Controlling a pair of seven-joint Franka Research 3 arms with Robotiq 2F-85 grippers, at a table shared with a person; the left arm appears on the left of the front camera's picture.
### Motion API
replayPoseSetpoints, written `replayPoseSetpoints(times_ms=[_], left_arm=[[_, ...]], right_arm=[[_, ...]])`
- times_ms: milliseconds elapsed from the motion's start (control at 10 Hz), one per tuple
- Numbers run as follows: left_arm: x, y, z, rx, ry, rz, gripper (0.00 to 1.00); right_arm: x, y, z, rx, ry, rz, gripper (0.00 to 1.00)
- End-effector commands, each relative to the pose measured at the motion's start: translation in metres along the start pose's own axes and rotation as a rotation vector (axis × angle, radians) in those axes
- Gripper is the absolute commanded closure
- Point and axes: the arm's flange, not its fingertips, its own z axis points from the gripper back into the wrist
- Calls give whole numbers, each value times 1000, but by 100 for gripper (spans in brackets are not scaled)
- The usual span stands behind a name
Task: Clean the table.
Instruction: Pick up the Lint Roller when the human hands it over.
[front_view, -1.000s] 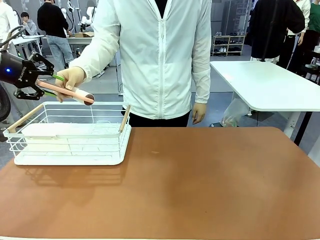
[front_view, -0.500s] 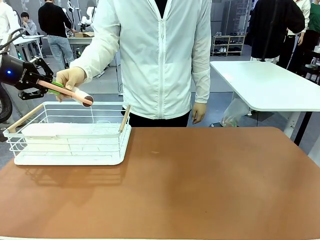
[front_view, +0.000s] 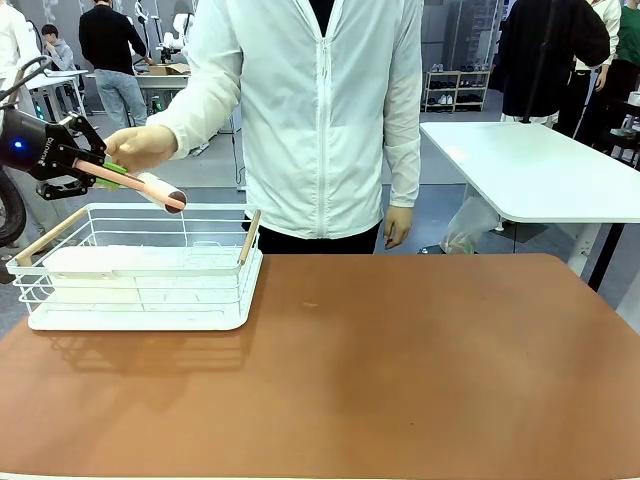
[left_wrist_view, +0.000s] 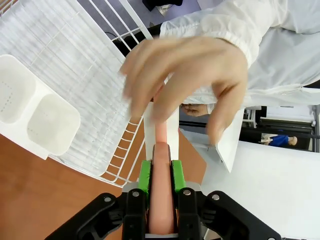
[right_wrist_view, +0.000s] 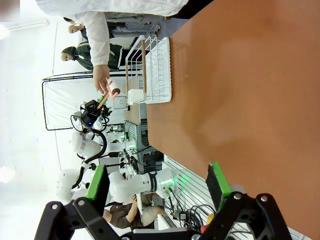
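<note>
Table (front_view: 400, 360): reddish-brown, stretching away beneath us.
Right gripper (right_wrist_view: 157, 184): fingers spread, empty.
Basket (front_view: 140, 300): on table's left end.
Left gripper (front_view: 95, 172): pinches lint roller (front_view: 150, 187) handle, axis along fingers; tabletop lies below, rightward, we judge.
Person's hand (front_view: 140, 147): just over roller head.

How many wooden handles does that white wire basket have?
2. One wooden handle runs along the left end of the basket; the other runs along its right end, near the person's jacket. Both ends are in plain sight, so none seems hidden.
</note>
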Motion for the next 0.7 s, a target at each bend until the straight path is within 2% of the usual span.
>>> replayPoseSetpoints(times_ms=[0,600], left_arm=[[0,-1,0,2,7,-2,99],[0,-1,0,2,7,-2,99]], right_arm=[[-1,2,0,12,0,7,0],[-1,2,0,12,0,7,0]])
